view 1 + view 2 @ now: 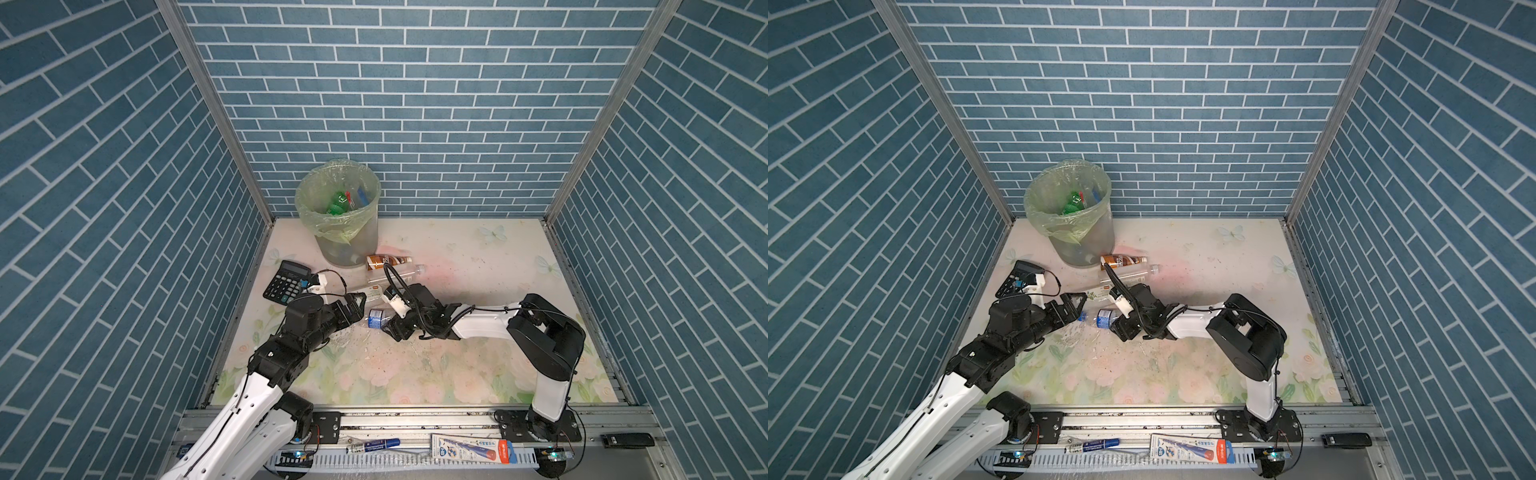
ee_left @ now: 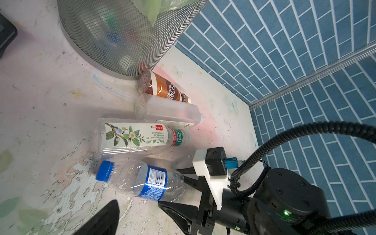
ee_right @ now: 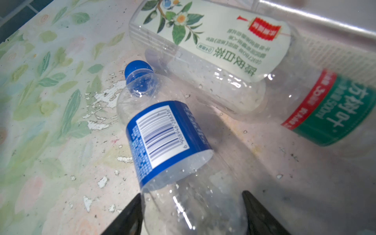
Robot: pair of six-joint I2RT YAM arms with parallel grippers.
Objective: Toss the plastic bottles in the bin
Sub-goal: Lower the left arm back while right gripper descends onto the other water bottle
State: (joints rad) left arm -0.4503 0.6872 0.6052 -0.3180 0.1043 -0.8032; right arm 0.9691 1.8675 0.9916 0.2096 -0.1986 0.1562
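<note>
Right gripper (image 3: 191, 205): jaws straddle base of blue-label bottle (image 3: 166, 132) lying on surface (image 3: 50, 122), seemingly touching both sides; firm clamp, cannot tell. Left gripper (image 1: 358, 306): jaws wide apart, holding nothing.

High over the front rail, both top views stare down and forward at the back wall, taking in the whole table (image 1: 478, 257) from far off, in near-identical frames. Closer in, the left wrist camera looks down on the tabletop, facing the bin (image 2: 114, 40) and the far corner, with the right gripper (image 2: 179, 189) in shot. The right wrist camera sits tight on the blue-capped bottle (image 3: 162, 132). All four views share that bottle and the tea-labelled bottle (image 3: 213, 40) beside it.
</note>
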